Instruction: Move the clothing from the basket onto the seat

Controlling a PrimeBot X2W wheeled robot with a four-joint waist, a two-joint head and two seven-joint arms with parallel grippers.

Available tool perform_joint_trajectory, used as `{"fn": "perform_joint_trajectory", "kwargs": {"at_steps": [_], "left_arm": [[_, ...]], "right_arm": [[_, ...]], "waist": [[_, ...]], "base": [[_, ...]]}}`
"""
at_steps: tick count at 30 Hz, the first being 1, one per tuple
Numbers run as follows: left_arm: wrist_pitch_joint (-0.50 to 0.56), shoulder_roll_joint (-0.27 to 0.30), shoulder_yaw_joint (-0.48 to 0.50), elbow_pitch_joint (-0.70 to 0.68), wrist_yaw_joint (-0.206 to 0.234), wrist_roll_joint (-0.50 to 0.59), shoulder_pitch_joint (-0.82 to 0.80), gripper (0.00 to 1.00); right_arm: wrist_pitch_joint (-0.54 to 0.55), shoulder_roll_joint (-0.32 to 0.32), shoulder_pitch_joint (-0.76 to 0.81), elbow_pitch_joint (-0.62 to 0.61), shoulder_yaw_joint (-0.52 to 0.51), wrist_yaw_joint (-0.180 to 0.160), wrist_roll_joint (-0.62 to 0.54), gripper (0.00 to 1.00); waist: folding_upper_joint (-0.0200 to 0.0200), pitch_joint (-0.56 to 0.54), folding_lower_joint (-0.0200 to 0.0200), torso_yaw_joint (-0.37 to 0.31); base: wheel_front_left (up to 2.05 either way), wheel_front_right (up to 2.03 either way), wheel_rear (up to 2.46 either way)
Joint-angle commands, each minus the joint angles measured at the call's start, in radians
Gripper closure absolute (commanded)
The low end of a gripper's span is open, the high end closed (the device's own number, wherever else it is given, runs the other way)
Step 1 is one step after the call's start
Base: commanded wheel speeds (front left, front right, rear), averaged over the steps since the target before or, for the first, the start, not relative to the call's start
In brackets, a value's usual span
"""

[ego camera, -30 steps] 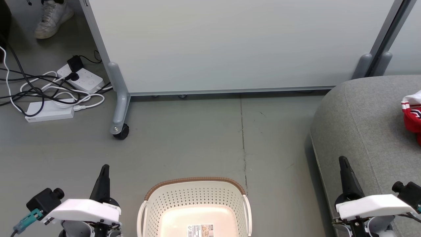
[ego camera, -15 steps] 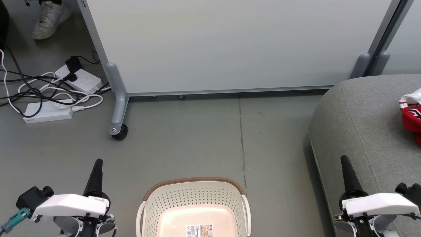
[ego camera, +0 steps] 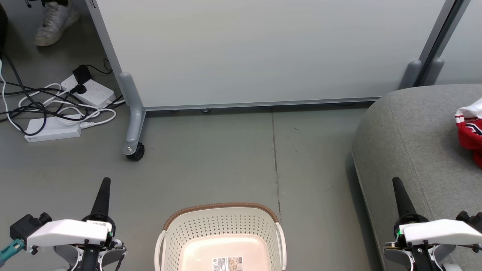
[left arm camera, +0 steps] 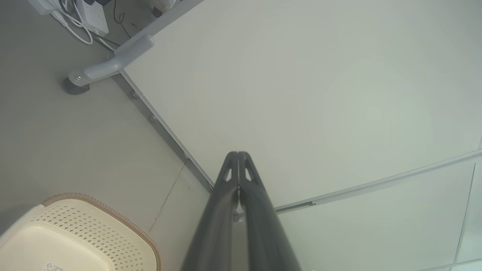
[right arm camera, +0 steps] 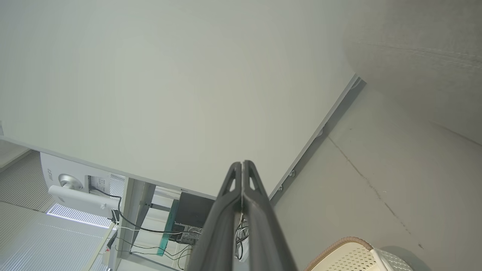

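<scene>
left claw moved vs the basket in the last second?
Yes. In the head view the left claw, shut, has slid to the robot's left, away from the basket, and slightly up the view.

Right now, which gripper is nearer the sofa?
The right gripper, beside the sofa; the left gripper sits on the far side of the basket.

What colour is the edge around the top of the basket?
Brown, with a woven look, on the cream-white basket; the head view shows it best.
</scene>
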Motion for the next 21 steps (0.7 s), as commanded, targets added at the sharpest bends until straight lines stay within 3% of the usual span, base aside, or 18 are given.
{"fn": "perform_joint_trajectory", "kwargs": {"at_steps": [1,21], "left_arm": [[0.007,0.008,0.012,-0.006,-0.009,-0.027,-0.031,1.00],[0.070,0.010,0.066,0.001,-0.030,-0.190,-0.048,1.00]], "right_arm": [[0.007,-0.002,-0.025,-0.013,-0.003,0.000,0.025,1.00],[0.035,0.000,-0.027,-0.013,-0.019,0.000,0.188,1.00]], "waist": [[-0.0001,0.000,0.0000,-0.001],[-0.0001,0.000,0.0000,-0.009]], "base": [[0.00,0.00,0.00],[0.00,0.00,0.00]]}}
